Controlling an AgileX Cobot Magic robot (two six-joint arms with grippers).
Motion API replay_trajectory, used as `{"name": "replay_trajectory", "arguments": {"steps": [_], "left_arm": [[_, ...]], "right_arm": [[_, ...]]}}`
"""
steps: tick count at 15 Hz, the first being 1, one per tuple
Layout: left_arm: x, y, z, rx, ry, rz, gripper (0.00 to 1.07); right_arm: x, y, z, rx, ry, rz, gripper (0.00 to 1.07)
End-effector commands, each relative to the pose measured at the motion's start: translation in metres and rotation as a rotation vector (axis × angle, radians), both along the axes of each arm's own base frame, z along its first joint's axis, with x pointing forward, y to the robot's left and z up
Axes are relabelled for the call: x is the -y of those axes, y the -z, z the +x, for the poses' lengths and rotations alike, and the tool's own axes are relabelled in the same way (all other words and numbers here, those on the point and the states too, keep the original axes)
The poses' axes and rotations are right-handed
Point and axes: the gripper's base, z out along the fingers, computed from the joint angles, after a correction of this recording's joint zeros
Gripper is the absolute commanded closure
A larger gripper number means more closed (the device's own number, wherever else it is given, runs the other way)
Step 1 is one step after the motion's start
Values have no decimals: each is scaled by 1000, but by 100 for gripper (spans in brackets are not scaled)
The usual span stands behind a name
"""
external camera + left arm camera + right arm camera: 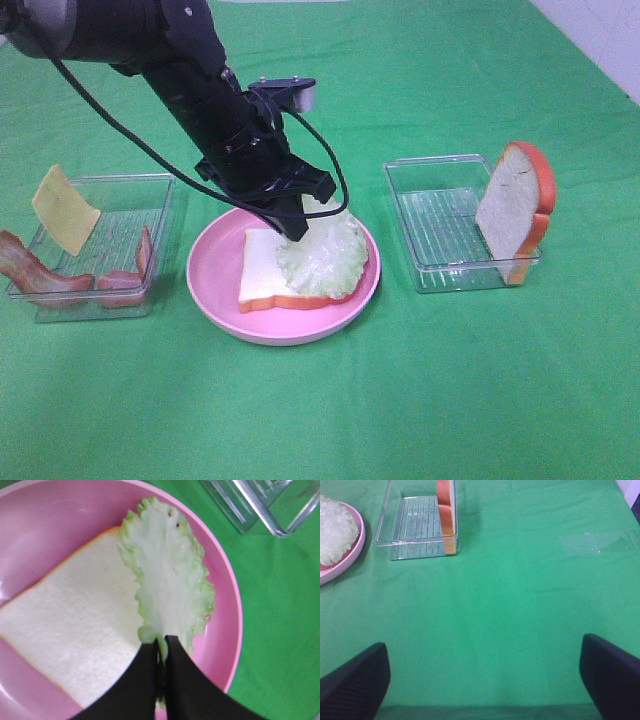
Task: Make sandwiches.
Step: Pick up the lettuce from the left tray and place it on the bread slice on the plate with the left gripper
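A white bread slice (262, 268) with orange crust lies on the round pink plate (215, 270); it also shows in the left wrist view (70, 630). A pale green lettuce leaf (325, 255) lies over its right part. My left gripper (293, 231) is shut on the leaf's edge (170, 595), fingertips (150, 655) pinching it just above the plate (220, 580). A second bread slice (515, 208) leans upright in the right tray (440, 225). My right gripper (485, 680) is open over bare cloth, out of the high view.
The left clear tray (160, 200) holds a yellow cheese square (64, 210) leaning on its wall and red-brown bacon strips (40, 272). Green cloth covers the table. In the right wrist view the right tray (415, 525) with its bread (446, 510) stands beyond the fingers.
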Motion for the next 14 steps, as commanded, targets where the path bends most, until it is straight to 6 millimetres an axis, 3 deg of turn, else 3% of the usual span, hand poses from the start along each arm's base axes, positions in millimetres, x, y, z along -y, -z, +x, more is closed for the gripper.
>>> {"name": "replay_trajectory", "arguments": {"steps": [1, 7, 8, 10, 11, 12, 13, 14], "left_arm": [[-1, 5, 1, 5, -27, 24, 107], [-4, 6, 1, -18, -76, 55, 107], [-5, 6, 1, -25, -89, 61, 101], [-6, 6, 1, -26, -95, 72, 79], [-6, 1, 2, -23, -126, 70, 53], [-6, -1, 3, -19, -131, 70, 21], [-6, -8, 3, -14, -134, 70, 5], [-7, -26, 3, -21, -102, 90, 5]], "right_arm": [[0, 0, -2, 35, -1, -3, 9], [0, 0, -2, 35, -1, -3, 9], [0, 0, -2, 35, -1, -3, 9], [0, 0, -2, 35, -1, -3, 9], [0, 0, -2, 35, -1, -3, 9], [0, 0, -2, 35, -1, -3, 9], [0, 0, -2, 35, -1, -3, 9], [0, 0, -2, 35, -1, -3, 9]]}}
